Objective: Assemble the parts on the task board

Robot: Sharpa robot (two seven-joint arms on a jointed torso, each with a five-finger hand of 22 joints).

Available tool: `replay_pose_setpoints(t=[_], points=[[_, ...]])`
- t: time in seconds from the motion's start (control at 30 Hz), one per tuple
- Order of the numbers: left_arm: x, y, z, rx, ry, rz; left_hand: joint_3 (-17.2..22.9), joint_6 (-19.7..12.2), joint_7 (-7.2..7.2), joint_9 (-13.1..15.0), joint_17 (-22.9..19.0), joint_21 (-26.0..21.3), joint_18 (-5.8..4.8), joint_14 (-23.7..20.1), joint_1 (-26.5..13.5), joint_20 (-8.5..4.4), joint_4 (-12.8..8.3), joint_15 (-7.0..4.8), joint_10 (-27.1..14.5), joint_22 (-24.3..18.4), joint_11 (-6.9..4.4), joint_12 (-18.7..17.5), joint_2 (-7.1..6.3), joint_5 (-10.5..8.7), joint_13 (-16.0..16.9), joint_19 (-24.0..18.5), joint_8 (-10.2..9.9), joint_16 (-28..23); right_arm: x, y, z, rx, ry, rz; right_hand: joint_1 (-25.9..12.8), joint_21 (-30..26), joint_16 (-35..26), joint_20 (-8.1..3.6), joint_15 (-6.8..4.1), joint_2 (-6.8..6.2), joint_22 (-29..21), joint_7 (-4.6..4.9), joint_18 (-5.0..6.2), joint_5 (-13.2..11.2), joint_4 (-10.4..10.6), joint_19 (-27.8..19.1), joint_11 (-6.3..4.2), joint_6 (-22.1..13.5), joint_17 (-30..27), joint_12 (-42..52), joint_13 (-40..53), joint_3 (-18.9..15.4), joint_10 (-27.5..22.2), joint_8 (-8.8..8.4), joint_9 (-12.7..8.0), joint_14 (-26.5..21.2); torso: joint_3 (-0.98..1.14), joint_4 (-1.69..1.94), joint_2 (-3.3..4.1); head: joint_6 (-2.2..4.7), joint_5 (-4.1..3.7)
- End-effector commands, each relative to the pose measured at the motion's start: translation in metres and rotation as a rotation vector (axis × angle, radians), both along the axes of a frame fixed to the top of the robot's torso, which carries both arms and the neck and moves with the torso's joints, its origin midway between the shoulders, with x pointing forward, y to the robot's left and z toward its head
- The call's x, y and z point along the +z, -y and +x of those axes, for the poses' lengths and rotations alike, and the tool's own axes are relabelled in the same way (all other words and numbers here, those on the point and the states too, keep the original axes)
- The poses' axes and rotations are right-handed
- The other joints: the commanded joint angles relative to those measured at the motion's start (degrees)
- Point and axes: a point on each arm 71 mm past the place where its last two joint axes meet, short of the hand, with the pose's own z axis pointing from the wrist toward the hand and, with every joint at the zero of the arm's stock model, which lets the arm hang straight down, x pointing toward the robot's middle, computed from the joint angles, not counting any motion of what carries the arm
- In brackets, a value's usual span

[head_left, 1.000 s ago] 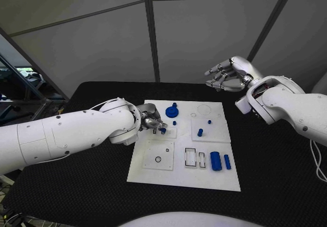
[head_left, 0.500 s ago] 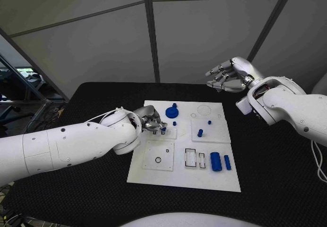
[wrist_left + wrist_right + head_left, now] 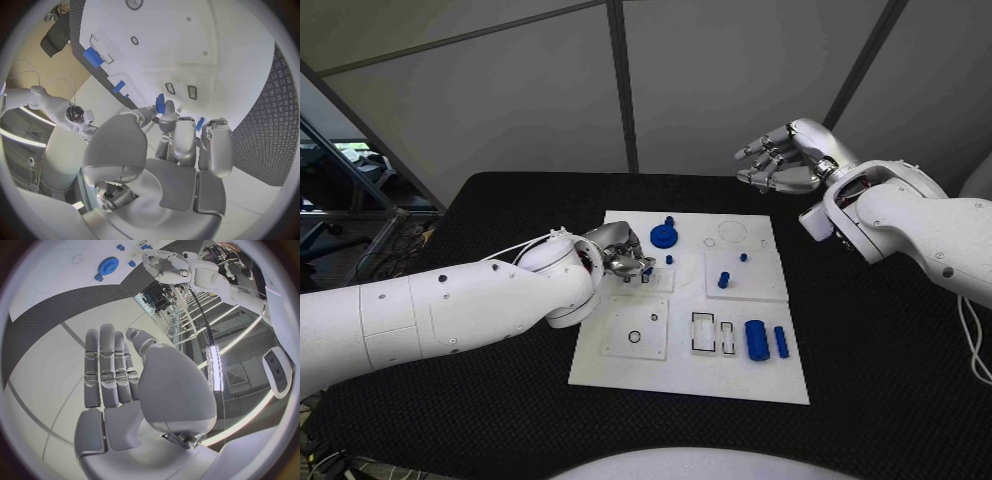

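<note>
The white task board [image 3: 678, 372] lies mid-table. My left hand [image 3: 620, 258] hovers at its upper left, over a small raised plate. It pinches a small blue part [image 3: 160, 103] between thumb and finger, just above the board [image 3: 206, 55]. On the board stand a blue gear with a peg [image 3: 664, 236], a short peg [image 3: 669, 260] and two more pegs [image 3: 724, 281]. A blue cylinder [image 3: 756, 340] and a thin bar [image 3: 780, 342] lie lower right beside two empty slots [image 3: 704, 333]. My right hand [image 3: 783, 160] hangs raised beyond the board's far right corner, fingers straight, holding nothing.
A black ring mark [image 3: 635, 337] sits on the lower-left plate. Black matting [image 3: 877, 340] surrounds the board. My left forearm [image 3: 459, 305] crosses the table's left side. The right wrist view shows the gear [image 3: 108, 264] and my left hand [image 3: 165, 265] far off.
My left forearm has turned and dropped lower while its hand stays over the same small plate with the blue part. The right hand has not moved.
</note>
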Motion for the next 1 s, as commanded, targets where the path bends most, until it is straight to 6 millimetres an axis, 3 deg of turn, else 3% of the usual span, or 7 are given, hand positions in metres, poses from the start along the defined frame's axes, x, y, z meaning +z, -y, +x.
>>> replay_pose_setpoints(t=[0.03, 0.63, 0.73, 1.0], points=[[0.0002, 0.0011, 0.0009, -0.015, 0.026, 0.029, 10.07, 0.10, -0.23, 0.05, 0.07, 0.13, -0.81, 1.43, 0.45, -0.31, -9.61, -0.31, 0.47, 2.07, -0.11, -0.07, -0.21, 0.19, -0.05, 1.09, 0.27, 0.10, 0.0017, -0.0013, -0.0002, 0.010, 0.006, 0.001, -0.47, -0.19, -0.17, 0.13, -0.08, 0.04, -0.08, 0.12, 0.60, 0.37, 0.17, 0.26, -0.04, 0.34, 0.06, -0.20, -0.09, 0.06, 0.54, -0.26, -0.03, 0.28, 0.01, 0.02, -0.04, -0.08, -0.08], [-0.0060, 0.0022, 0.0004, -0.045, 0.005, 0.082, 10.25, 0.09, -0.23, 0.09, 0.01, 0.11, -0.80, 1.42, 0.46, -0.33, -9.65, -0.32, 0.40, 2.04, -0.11, -0.26, -0.26, 0.21, -0.26, 1.08, 0.27, 0.05, 0.0014, -0.0026, 0.0000, 0.014, 0.005, 0.001, -0.62, -0.25, -0.29, 0.15, -0.07, 0.06, -0.10, 0.12, 0.60, 0.38, 0.24, 0.25, -0.03, 0.30, 0.10, -0.23, -0.13, 0.06, 0.54, -0.30, -0.04, 0.31, 0.00, 0.05, -0.04, -0.34, -0.03], [-0.0069, 0.0022, -0.0001, -0.052, -0.004, 0.090, 10.25, 0.09, -0.23, 0.09, 0.01, 0.11, -0.80, 1.42, 0.46, -0.33, -9.65, -0.32, 0.40, 2.04, -0.11, -0.26, -0.26, 0.21, -0.26, 1.08, 0.27, 0.05, 0.0013, -0.0025, 0.0002, 0.014, 0.005, 0.000, -0.62, -0.25, -0.29, 0.15, -0.07, 0.06, -0.10, 0.12, 0.60, 0.38, 0.24, 0.25, -0.03, 0.30, 0.10, -0.23, -0.13, 0.06, 0.54, -0.30, -0.04, 0.31, -0.05, 0.11, -0.05, -0.09, -0.04], [-0.0088, 0.0012, -0.0008, -0.063, -0.022, 0.106, 10.30, 0.08, -0.22, 0.10, 0.02, 0.29, -0.86, 1.42, 0.46, -0.33, -9.69, -0.32, 0.55, 2.34, -0.11, -0.03, -0.32, 0.20, 0.02, 1.19, 0.26, 0.06, 0.0010, -0.0034, 0.0005, 0.015, 0.004, 0.001, -0.74, -0.29, -0.36, 0.15, -0.07, 0.11, -0.12, 0.12, 0.61, 0.39, 0.30, 0.26, -0.04, 0.29, 0.13, -0.24, -0.14, 0.06, 0.57, -0.32, -0.04, 0.36, 0.07, 0.00, -0.01, -0.26, -0.26]])
